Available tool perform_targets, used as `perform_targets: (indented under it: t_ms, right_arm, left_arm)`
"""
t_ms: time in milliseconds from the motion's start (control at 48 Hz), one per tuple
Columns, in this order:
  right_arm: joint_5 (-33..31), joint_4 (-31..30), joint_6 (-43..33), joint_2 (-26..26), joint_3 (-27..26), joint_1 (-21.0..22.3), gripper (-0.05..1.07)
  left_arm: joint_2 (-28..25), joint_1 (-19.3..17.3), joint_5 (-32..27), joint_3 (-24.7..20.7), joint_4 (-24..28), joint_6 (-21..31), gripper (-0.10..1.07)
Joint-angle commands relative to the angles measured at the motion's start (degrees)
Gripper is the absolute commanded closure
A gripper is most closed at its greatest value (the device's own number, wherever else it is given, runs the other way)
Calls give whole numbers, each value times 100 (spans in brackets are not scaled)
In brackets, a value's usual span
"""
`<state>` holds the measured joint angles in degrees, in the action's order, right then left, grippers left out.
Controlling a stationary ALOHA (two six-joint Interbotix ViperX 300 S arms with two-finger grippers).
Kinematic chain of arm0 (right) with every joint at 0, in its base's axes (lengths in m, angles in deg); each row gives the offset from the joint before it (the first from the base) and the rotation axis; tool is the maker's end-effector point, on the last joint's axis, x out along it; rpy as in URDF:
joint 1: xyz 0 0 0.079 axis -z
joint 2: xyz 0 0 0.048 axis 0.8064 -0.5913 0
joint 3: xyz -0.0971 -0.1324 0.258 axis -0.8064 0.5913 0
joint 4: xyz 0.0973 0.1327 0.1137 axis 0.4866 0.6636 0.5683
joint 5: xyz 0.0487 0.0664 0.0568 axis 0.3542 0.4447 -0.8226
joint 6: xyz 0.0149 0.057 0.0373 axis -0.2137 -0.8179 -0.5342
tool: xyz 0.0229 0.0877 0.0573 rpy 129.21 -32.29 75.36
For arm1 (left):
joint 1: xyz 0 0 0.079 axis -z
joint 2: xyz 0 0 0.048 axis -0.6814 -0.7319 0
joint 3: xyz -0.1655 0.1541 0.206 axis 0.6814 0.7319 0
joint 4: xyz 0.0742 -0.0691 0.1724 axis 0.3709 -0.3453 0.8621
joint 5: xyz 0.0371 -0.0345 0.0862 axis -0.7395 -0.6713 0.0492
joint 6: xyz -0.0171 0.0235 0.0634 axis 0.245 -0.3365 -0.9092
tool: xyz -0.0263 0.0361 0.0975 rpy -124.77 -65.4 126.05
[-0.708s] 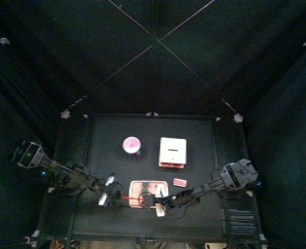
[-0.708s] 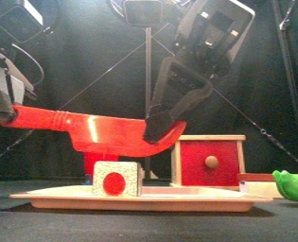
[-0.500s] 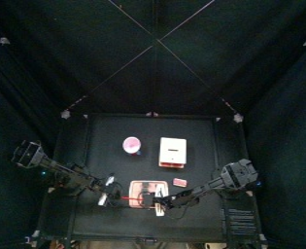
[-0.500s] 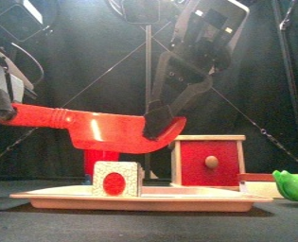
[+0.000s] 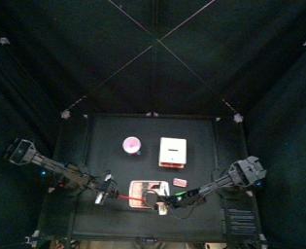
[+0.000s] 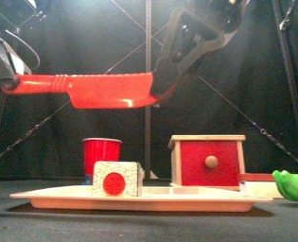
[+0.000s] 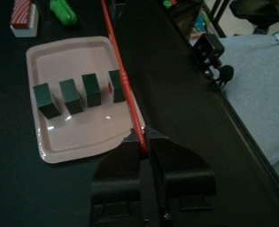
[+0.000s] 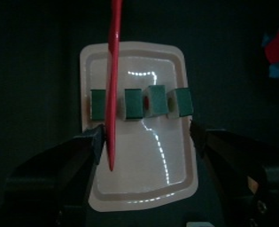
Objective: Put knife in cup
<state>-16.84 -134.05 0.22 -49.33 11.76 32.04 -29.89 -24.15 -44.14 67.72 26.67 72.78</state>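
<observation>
The knife (image 6: 107, 90) is a red toy cleaver held level in the air, well above the tray. My left gripper (image 6: 6, 80) is shut on its handle; in the left wrist view the knife (image 7: 120, 71) runs edge-on away from that gripper (image 7: 145, 146). My right gripper (image 6: 177, 66) stands wide open at the blade's far end. In the right wrist view the knife (image 8: 110, 80) points down near one of that gripper's (image 8: 148, 146) fingers. The cup (image 6: 100, 156) stands upright behind the tray, also seen as the pink cup (image 5: 133, 146) from above.
A salmon tray (image 6: 138, 197) lies at the table's front with a white block marked by a red dot (image 6: 115, 178); several green blocks (image 7: 76, 97) stand on it. A red-fronted box (image 6: 207, 163) stands right of the cup, and a green piece (image 6: 290, 184) lies at the far right.
The knife has risen well above the cup and turned from tilted to level. Both arms lifted with it.
</observation>
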Motion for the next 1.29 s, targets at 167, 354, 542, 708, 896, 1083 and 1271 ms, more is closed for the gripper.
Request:
perform_targets:
  t_ms: [167,354,542,708,896,1083,1271]
  right_arm:
    - [185,-352,-18,932,290,-35,-1]
    - [281,-580,-26,1529,606,-44,-1]
    - [396,-914,-26,2057,844,-44,-1]
    - [475,-1037,-26,2566,1081,53,-1]
    - [668,-993,-26,3164,1512,483,-1]
    - [773,-826,-26,3850,2259,668,-1]
    - [1459,-791,-26,4438,2900,888,-1]
  left_arm:
    - [940,-316,-809,-202,-571,9,65]
    - [1415,-694,-2294,-659,-1257,18,65]
    - [1450,-1143,-3832,-1318,-1450,26,65]
    - [1459,-1564,-4579,-1881,-1415,44,65]
    - [1503,-2013,-4975,-2399,-1415,35,65]
    - [1503,-2646,-5836,-2602,-1450,53,65]
    - [1521,-3041,-6504,-2760,-1617,44,65]
